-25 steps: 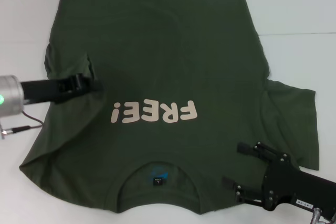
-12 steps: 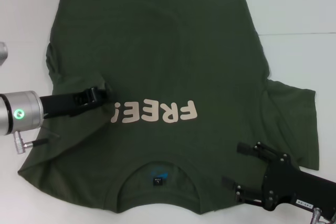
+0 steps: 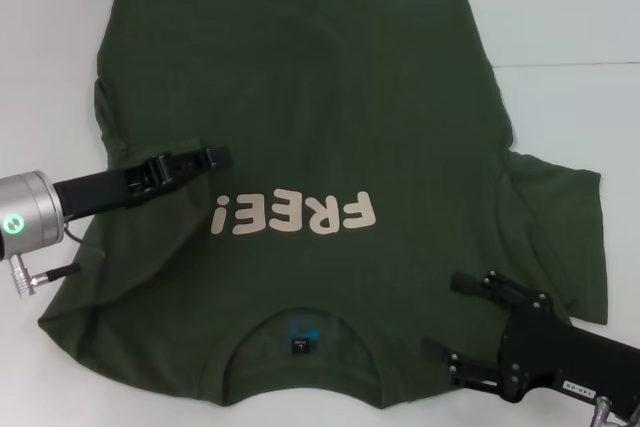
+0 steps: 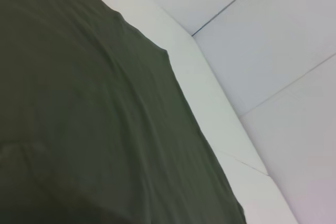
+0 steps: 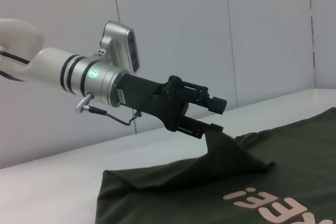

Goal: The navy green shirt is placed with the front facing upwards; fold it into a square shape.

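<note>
The navy green shirt (image 3: 320, 97) lies front up on the white table, its cream "FREE!" lettering (image 3: 295, 214) and collar toward me. My left gripper (image 3: 225, 157) hovers over the shirt's left side, just left of the lettering. In the right wrist view the left gripper (image 5: 215, 115) is opening to release a pinch of sleeve fabric, lifted into a small tent above the shirt (image 5: 294, 166). My right gripper (image 3: 450, 315) stands open over the shirt's near right shoulder, holding nothing. The left wrist view shows only shirt cloth (image 4: 79, 103), table and pale wall.
The white table (image 3: 570, 27) surrounds the shirt, with bare surface at the far right and far left. The right sleeve (image 3: 565, 237) lies spread flat beside my right arm. A pale wall stands behind the table in the right wrist view.
My left gripper has moved inward over the shirt body, dragging the left sleeve fabric with it toward the lettering. The right arm has not moved.
</note>
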Tool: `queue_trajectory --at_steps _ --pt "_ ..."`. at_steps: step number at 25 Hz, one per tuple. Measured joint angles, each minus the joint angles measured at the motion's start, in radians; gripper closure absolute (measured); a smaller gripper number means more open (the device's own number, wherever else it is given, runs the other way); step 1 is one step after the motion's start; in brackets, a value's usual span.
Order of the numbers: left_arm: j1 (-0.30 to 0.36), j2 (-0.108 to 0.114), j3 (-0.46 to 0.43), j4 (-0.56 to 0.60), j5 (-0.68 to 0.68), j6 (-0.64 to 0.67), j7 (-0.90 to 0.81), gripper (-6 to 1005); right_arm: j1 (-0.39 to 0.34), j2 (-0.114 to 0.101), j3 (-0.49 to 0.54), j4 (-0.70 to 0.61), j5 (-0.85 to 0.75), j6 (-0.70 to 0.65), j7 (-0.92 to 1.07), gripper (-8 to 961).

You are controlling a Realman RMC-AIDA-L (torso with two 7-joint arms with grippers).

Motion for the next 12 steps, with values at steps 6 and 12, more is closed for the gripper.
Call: queue_trajectory --at_steps 6,12 --pt "0.002 0.001 0.002 0.001 0.0 -0.023 0.004 248 0.001 0.0 0.0 0.001 0.0 -0.001 0.0 27" --pt "0.007 0.005 0.007 0.006 0.012 -0.011 0.0 143 0.002 0.0 0.0 0.001 0.0 -0.002 0.0 27"
